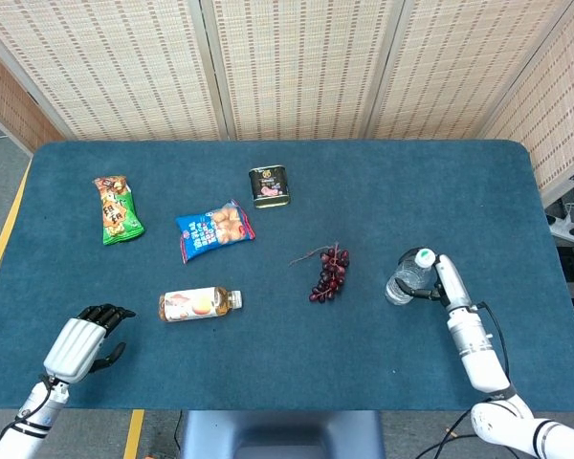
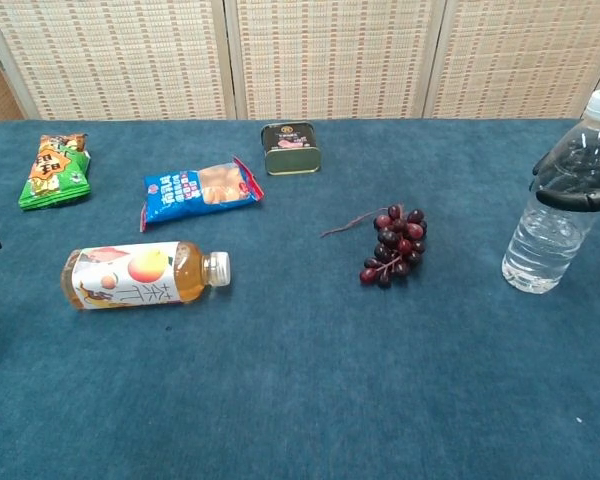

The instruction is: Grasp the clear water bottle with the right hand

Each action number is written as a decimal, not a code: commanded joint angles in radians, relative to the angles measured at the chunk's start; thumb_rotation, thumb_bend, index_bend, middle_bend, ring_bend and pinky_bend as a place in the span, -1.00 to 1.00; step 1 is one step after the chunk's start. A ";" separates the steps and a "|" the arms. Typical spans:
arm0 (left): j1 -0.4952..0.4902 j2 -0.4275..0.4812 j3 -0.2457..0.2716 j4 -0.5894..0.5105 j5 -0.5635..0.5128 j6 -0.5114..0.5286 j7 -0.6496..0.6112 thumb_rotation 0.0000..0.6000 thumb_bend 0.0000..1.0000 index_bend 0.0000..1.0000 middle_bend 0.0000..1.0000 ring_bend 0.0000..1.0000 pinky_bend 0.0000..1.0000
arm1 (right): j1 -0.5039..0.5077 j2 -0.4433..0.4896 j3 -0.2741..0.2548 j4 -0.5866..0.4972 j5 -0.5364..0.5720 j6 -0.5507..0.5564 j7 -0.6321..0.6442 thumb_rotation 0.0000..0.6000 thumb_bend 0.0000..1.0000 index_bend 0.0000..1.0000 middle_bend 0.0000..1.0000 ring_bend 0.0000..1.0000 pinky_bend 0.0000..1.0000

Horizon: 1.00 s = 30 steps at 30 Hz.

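Tabletop [image 1: 383, 182], covered in dark blue cloth. Far left: green snack packet [image 1: 117, 208], lying flat. Toward centre: blue snack bag [image 1: 214, 230], flat; beyond it a small dark tin [image 1: 269, 185]. Left of centre: tea bottle [image 1: 199, 303] on its side, cap toward the right. Centre-right: bunch of dark grapes [image 1: 329, 273], stem toward the left. Right side: clear water bottle [image 1: 408, 276] standing upright, white cap on top, well apart from the grapes.
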 commanded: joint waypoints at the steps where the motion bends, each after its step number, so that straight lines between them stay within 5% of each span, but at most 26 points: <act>1: 0.000 0.000 0.000 0.000 0.001 0.000 -0.001 1.00 -0.27 -0.46 -0.40 -0.51 -0.36 | -0.012 0.004 -0.001 -0.019 -0.060 0.084 -0.028 1.00 -0.05 0.56 0.50 0.20 0.11; 10: 0.000 -0.002 0.002 0.000 0.006 0.001 0.008 1.00 -0.28 -0.46 -0.40 -0.51 -0.36 | -0.048 0.102 -0.030 -0.189 -0.250 0.311 -0.215 1.00 -0.03 0.62 0.53 0.24 0.16; 15: -0.001 -0.001 0.002 -0.003 0.005 -0.003 0.011 1.00 -0.27 -0.46 -0.40 -0.51 -0.37 | -0.064 0.158 -0.015 -0.243 -0.155 0.288 -0.478 1.00 -0.02 0.63 0.54 0.25 0.17; 22: -0.002 -0.002 0.004 -0.004 0.005 -0.008 0.017 1.00 -0.27 -0.46 -0.40 -0.51 -0.36 | -0.036 0.118 -0.017 -0.209 0.014 0.180 -0.763 1.00 0.00 0.64 0.54 0.25 0.17; 26: -0.003 -0.003 0.004 -0.004 0.003 -0.012 0.018 1.00 -0.27 -0.46 -0.40 -0.51 -0.36 | -0.016 0.110 -0.061 -0.205 -0.093 0.138 -0.603 1.00 0.00 0.64 0.54 0.25 0.17; 30: -0.003 -0.002 0.005 -0.004 0.000 -0.017 0.022 1.00 -0.27 -0.46 -0.40 -0.51 -0.36 | 0.001 0.133 -0.130 -0.200 -0.311 0.183 -0.206 1.00 0.00 0.64 0.54 0.25 0.18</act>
